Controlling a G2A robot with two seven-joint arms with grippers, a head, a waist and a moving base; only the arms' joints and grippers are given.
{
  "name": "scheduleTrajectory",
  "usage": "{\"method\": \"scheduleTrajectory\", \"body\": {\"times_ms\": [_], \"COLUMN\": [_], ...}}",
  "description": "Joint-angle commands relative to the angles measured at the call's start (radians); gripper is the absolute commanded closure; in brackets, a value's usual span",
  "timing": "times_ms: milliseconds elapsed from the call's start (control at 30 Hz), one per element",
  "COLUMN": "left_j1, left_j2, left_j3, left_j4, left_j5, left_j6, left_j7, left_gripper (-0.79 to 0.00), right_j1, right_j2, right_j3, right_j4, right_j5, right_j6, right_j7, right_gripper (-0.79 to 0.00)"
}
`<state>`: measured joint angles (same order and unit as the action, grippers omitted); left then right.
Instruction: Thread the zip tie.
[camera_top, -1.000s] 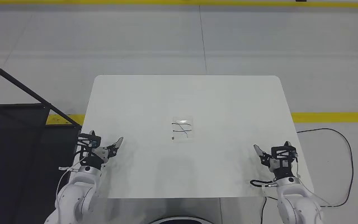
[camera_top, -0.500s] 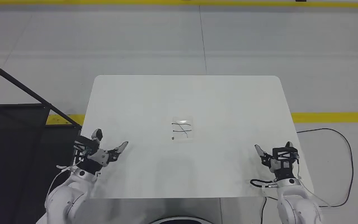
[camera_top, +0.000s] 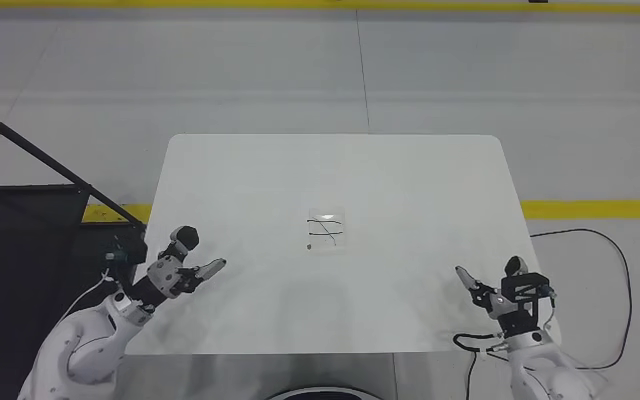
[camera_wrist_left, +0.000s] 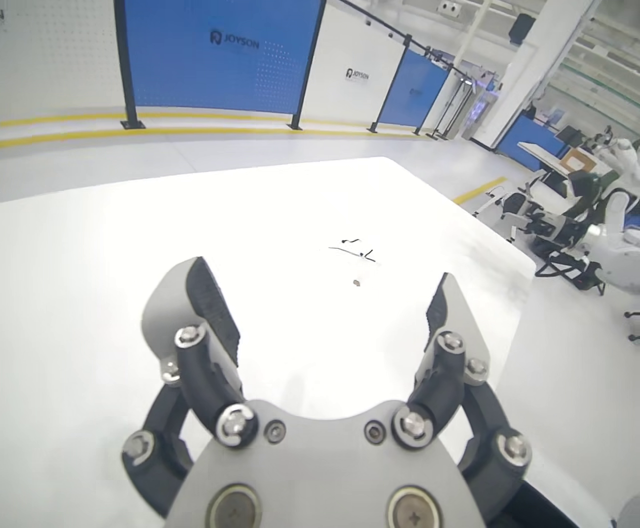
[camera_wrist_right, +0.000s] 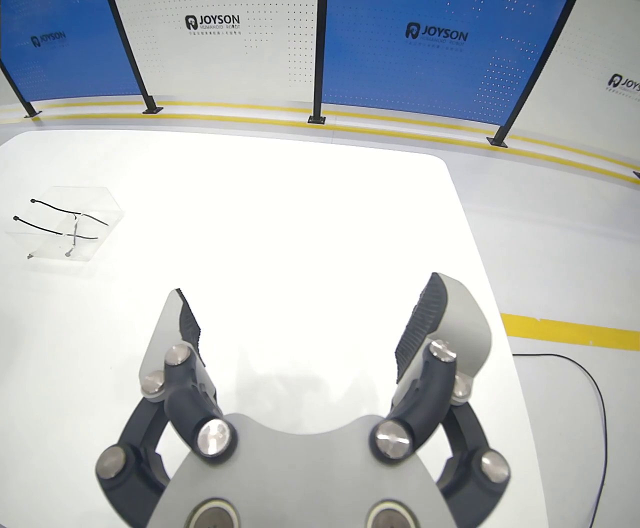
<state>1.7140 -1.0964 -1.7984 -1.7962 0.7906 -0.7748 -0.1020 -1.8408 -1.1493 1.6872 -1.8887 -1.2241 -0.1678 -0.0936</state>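
Left claw (camera_top: 203, 255), fingers apart, has swung to face the zip ties (camera_top: 323, 228); right claw (camera_top: 488, 272), likewise apart, has drawn back slightly.

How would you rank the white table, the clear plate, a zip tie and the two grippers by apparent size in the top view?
1. white table, by far largest.
2. left gripper and right gripper look much alike; I would not rank them.
3. clear plate.
4. zip tie, a thin line within the plate, smallest.
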Motion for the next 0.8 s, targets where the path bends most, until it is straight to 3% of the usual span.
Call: {"method": "scheduleTrajectory", "body": {"times_ms": [0,367,567,667,767], "left_j1": [0.001,-0.015,-0.158,-0.238,-0.238], "left_j2": [0.000,0.001,0.019,0.029,0.029], "left_j3": [0.000,0.028,0.104,0.131,0.131], "left_j4": [-0.001,-0.015,0.026,0.056,0.056], "left_j5": [0.018,0.014,-0.180,-0.276,-0.276], "left_j6": [0.000,-0.019,-0.085,-0.054,-0.054], "left_j7": [0.020,0.002,-0.244,-0.379,-0.379], "left_gripper": [-0.785,-0.785,-0.785,-0.785,-0.785], "right_j1": [0.000,0.039,0.069,0.074,0.074], "right_j2": [0.000,-0.004,-0.003,-0.002,-0.002], "right_j3": [-0.001,-0.030,-0.029,-0.022,-0.022], "right_j4": [0.000,0.012,0.001,-0.009,-0.009], "right_j5": [0.000,-0.016,0.080,0.112,0.112], "right_j6": [0.000,0.017,-0.082,-0.113,-0.113], "right_j7": [-0.001,0.025,0.055,0.095,0.095], "right_gripper": [-0.785,-0.785,-0.785,-0.785,-0.785]}}
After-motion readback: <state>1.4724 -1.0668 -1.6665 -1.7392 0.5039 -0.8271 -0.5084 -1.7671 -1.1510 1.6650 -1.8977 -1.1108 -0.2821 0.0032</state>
